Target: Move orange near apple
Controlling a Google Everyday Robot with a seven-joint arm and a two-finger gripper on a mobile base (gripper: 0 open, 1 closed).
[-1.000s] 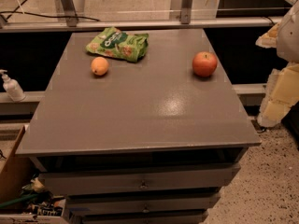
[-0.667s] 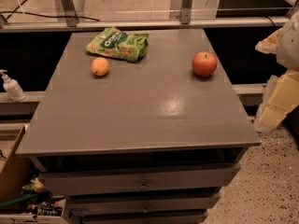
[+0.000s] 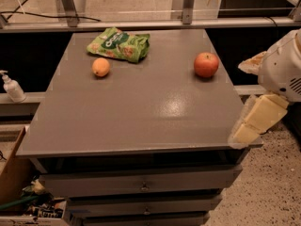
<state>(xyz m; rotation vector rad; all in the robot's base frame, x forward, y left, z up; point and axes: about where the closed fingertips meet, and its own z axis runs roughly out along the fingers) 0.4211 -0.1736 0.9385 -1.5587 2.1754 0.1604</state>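
The small yellow-orange orange (image 3: 101, 67) lies on the grey table (image 3: 141, 112) at the back left, just in front of a green bag. The larger red-orange apple (image 3: 206, 64) sits at the back right of the table, far to the right of the orange. My gripper (image 3: 245, 130) hangs off the white arm at the right edge of the view, beside the table's front right corner. It is well in front of the apple, far from the orange, and holds nothing that I can see.
A green chip bag (image 3: 119, 44) lies at the back left, right behind the orange. The table has drawers (image 3: 143, 186) below its front. A white pump bottle (image 3: 11, 86) stands on a ledge to the left. A cardboard box (image 3: 11, 173) sits at the lower left.
My gripper has moved left and down, closer to the table's front right corner. The orange, apple and bag have not moved.
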